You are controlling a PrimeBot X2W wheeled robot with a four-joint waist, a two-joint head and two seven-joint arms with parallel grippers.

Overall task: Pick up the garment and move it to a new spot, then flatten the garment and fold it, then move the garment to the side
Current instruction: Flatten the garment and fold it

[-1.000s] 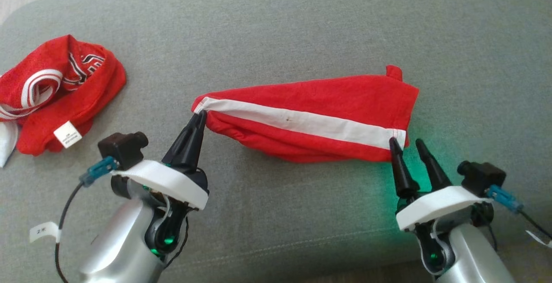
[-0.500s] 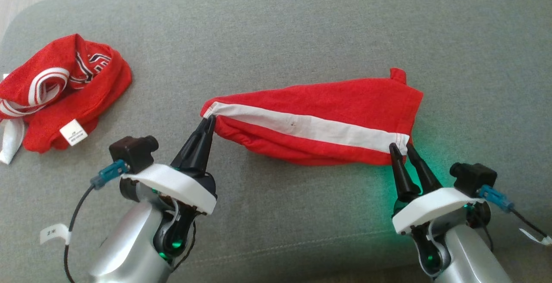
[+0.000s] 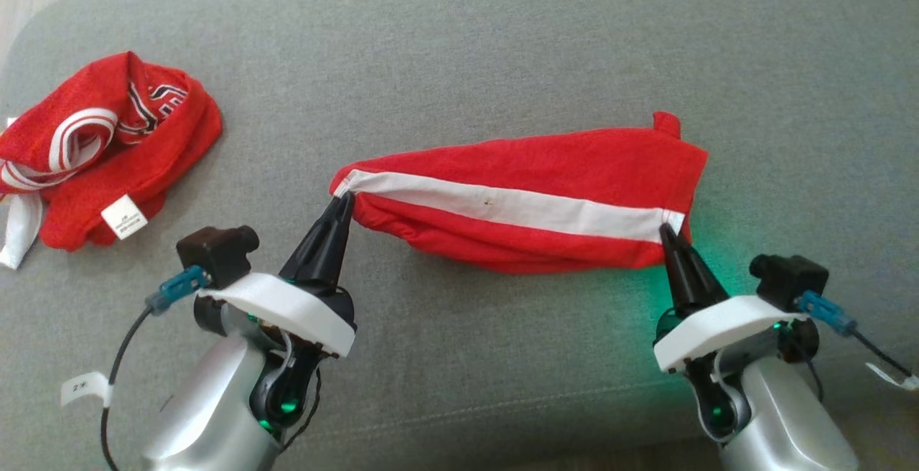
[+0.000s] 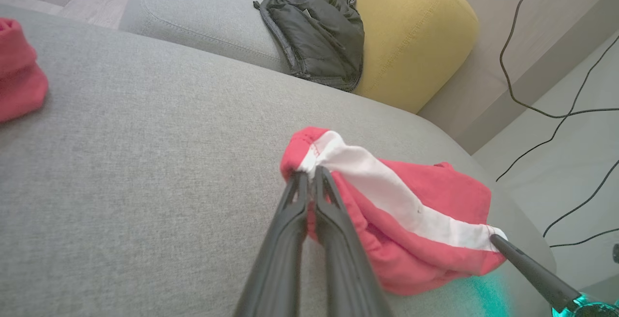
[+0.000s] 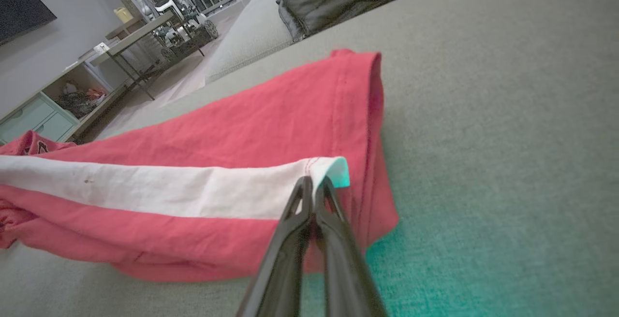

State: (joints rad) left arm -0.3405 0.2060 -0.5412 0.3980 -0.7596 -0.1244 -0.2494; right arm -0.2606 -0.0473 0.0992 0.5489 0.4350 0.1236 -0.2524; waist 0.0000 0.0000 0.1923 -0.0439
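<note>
Nearest to us, the left gripper (image 3: 344, 200) has its two fingers pressed together on the left end of the white stripe (image 3: 502, 205). The right gripper (image 3: 667, 230) pinches the right end of this stripe. Between them the garment (image 3: 546, 162) rests on the grey cushion (image 3: 459, 47), a little to the right of the middle. It is red, long and narrow. The white stripe runs taut along its front from one pinched corner to the other and carries a small dark spot. The red cloth under the stripe sags in soft, bunched folds, and a small red tab stands out at the far right corner. The folds hide its form, so we cannot tell what kind of garment it is.

Further left a second red garment (image 3: 108, 148) lies crumpled. The picture edge cuts it off, and its print is too small to read. We count two grippers, two red garments and one white label (image 3: 123, 216).

Farthest, in the left wrist view, one dark jacket (image 4: 314, 22) leans on one yellow cushion (image 4: 416, 32).
</note>
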